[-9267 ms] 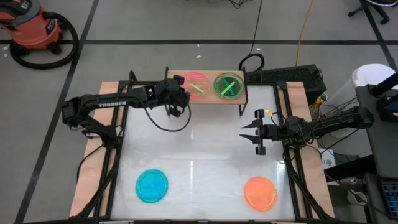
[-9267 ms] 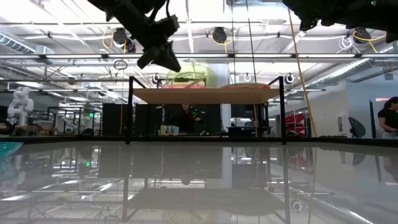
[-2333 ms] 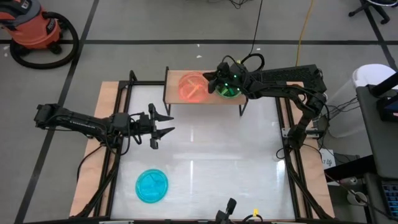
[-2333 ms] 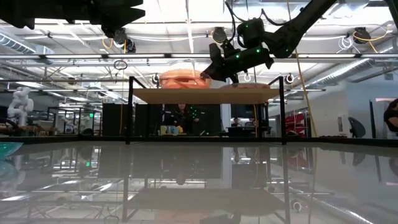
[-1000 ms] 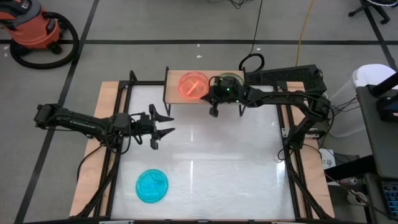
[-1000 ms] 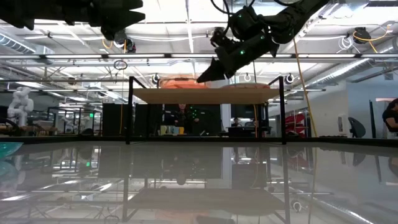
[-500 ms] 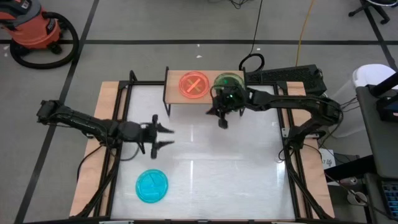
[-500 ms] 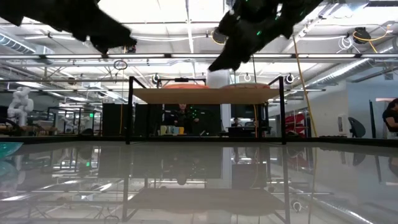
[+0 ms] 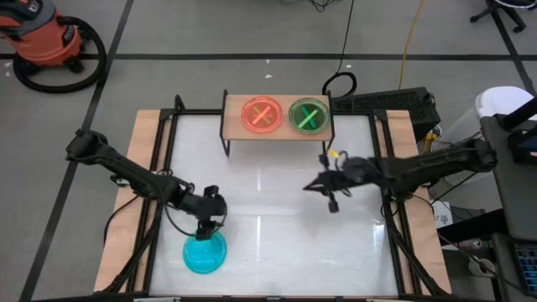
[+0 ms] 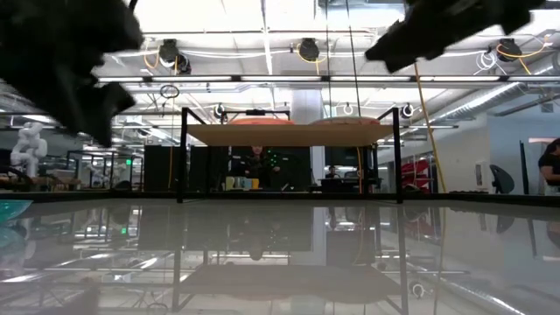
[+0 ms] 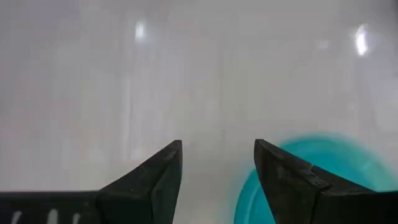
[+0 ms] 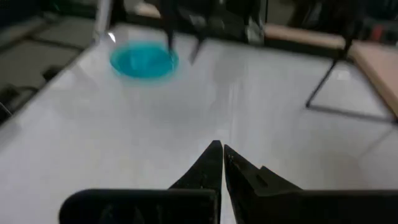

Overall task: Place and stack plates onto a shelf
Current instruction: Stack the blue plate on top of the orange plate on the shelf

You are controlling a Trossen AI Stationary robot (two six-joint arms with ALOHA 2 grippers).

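My left gripper (image 9: 208, 225), fingers spread and empty, hovers at the upper edge of the blue plate (image 9: 205, 252), lower left of the high view. My right gripper (image 9: 323, 188), fingers pressed together, is farther away, right of centre.

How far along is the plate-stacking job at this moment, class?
Done: an orange-topped stack and a green-topped stack sit side by side on the shelf. In hand: the left gripper, fingers open, hangs over the blue plate on the table. The right gripper, fingers together, holds nothing above mid-table. Left: shelving the blue plate.
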